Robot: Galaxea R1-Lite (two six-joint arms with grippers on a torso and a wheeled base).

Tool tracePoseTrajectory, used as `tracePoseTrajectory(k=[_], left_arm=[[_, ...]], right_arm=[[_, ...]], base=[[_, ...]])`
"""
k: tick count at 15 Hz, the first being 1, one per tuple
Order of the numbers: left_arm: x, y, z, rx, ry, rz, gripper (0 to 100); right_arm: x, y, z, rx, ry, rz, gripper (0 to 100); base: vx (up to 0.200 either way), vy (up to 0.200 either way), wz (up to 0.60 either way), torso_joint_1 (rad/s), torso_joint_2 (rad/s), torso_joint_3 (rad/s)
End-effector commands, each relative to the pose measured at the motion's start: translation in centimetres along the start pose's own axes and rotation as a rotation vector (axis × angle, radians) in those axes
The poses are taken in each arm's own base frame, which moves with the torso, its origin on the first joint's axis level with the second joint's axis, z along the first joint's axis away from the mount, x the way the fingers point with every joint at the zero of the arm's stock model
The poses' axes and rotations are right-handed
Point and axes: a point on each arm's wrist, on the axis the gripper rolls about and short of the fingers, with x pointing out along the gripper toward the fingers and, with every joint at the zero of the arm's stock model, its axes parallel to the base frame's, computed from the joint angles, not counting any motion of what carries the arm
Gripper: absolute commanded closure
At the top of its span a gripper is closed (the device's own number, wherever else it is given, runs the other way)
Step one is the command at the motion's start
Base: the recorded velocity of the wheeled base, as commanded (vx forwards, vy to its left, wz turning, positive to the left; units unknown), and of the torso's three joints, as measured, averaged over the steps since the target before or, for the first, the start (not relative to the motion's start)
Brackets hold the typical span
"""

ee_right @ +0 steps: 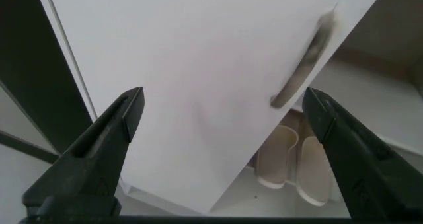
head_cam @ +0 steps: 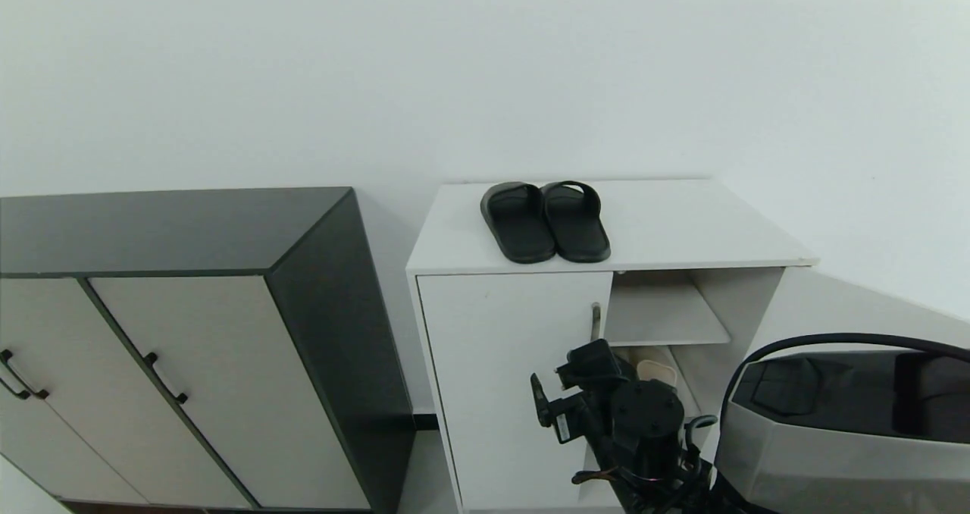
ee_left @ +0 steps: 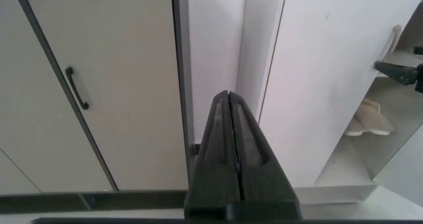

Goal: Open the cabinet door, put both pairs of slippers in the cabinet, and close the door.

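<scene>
A pair of black slippers lies side by side on top of the white cabinet. Its left door looks closed, with a slim metal handle at its right edge. The right half stands open, showing shelves. A cream pair of slippers rests on the lower shelf. My right gripper hangs open just in front of the door, below the handle, with nothing between its fingers. My left gripper is shut and empty, low and back from both cabinets.
A dark cabinet with three pale doors and black handles stands left of the white one, a narrow gap between them. A white wall runs behind both.
</scene>
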Motion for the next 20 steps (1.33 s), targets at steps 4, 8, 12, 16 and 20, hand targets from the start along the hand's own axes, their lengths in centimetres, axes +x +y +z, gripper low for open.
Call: tracePoseTrajectory(k=[4,8,12,16,20], left_arm=[[0.0,0.0,0.0,0.0,0.001,0.0,100],[0.0,0.0,0.0,0.0,0.0,0.002,100],[0.0,0.0,0.0,0.0,0.001,0.0,100],[0.0,0.0,0.0,0.0,0.0,0.0,100],[0.0,0.0,0.0,0.0,0.001,0.0,100]], right_arm=[[0.0,0.0,-0.1,-0.002,0.003,0.0,0],[0.1,0.0,-0.4,-0.004,0.007,-0.002,0],[0.7,0.0,-1.3,-0.033,0.002,0.015,0],[0.2,-0.3,1.3,-0.026,-0.059,0.018,0],[-0.2,-0.1,6.3,0.052,0.014,0.048,0]], base=[[0.0,0.0,0.0,0.234,-0.55,-0.318],[0.0,0.0,0.0,0.259,-0.59,-0.33],[0.0,0.0,0.0,0.119,-0.27,-0.143],[0.0,0.0,0.0,0.0,0.0,0.0],[0.0,0.0,0.0,0.0,0.0,0.0]])
